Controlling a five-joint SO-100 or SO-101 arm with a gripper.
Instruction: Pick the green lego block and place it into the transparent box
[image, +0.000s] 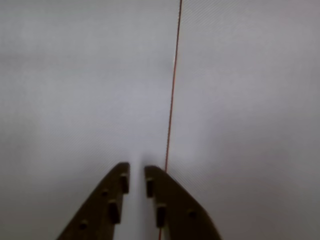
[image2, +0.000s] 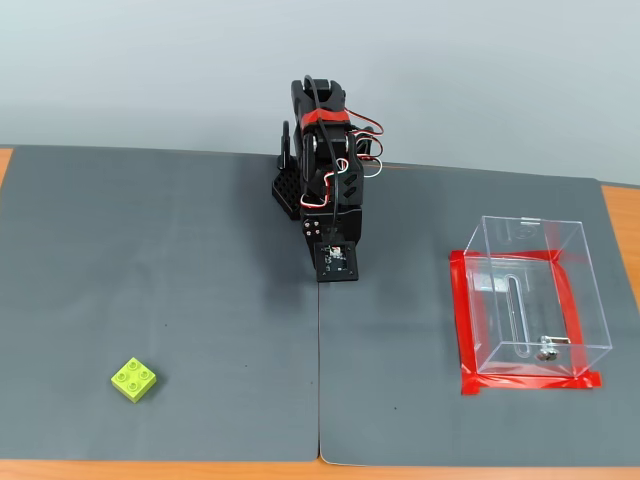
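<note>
Down-left of the tool (image2: 335, 262) in the fixed view, well apart on the bench (image2: 200, 300): green lego block (image2: 133, 379), untouched; transparent box (image2: 530, 300) off right, a small metal object in it; tool fingers nearly together, gripping nothing, so a long reach first, probably.

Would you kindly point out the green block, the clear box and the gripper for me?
green block (image2: 133, 379), fixed view, studded top face.
clear box (image2: 580, 300), fixed view, right wall.
gripper (image: 136, 181), wrist view, narrow gap between the fingertips.
</note>
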